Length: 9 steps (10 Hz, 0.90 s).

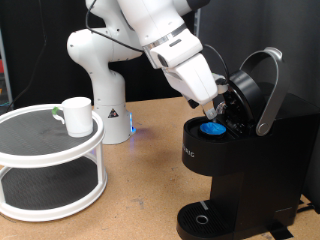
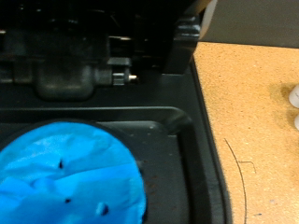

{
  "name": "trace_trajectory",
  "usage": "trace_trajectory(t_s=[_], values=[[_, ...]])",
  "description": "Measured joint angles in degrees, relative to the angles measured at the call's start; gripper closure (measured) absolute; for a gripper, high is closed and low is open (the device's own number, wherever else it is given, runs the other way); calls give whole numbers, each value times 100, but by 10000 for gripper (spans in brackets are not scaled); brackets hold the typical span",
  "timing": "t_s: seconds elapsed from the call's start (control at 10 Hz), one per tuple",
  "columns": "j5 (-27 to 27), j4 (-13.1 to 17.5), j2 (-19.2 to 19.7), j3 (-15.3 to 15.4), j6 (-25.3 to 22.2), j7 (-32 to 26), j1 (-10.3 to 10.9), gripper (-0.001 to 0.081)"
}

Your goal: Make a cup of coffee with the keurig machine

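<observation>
The black keurig machine (image 1: 240,170) stands at the exterior view's right with its silver-grey lid handle (image 1: 272,90) raised and the lid open. A small dark pod with a blue top (image 1: 213,127) sits in the open chamber. My gripper (image 1: 220,108) hangs just above the pod, inside the open lid. In the wrist view no fingers show. That view is filled by the pod's blue foil top (image 2: 70,182), with small holes in it, and the machine's black inner parts (image 2: 93,56). The white cup (image 1: 77,115) stands on a round white stand (image 1: 50,150) at the left, far from the gripper.
The stand has two tiers and sits on the brown table (image 1: 140,180). The white robot base (image 1: 100,80) is behind it. The machine's round drip tray (image 1: 205,215) is at the front with nothing on it. The table also shows in the wrist view (image 2: 252,112).
</observation>
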Motion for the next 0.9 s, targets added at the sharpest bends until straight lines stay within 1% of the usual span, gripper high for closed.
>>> trace_trajectory(t_s=[0.1,0.2,0.4,0.6,0.7,0.9], values=[[-75,41,-6,-40,-205,-39,-21,6],[-193,149,-21,-96,-507,-40,-63,6],[-249,465,-81,-240,-1065,-40,-149,6],[-243,866,-115,-419,-1684,-40,-228,6],[-238,1004,-84,-463,-1907,-40,-250,6],[-247,979,-86,-472,-1931,-51,-252,6]])
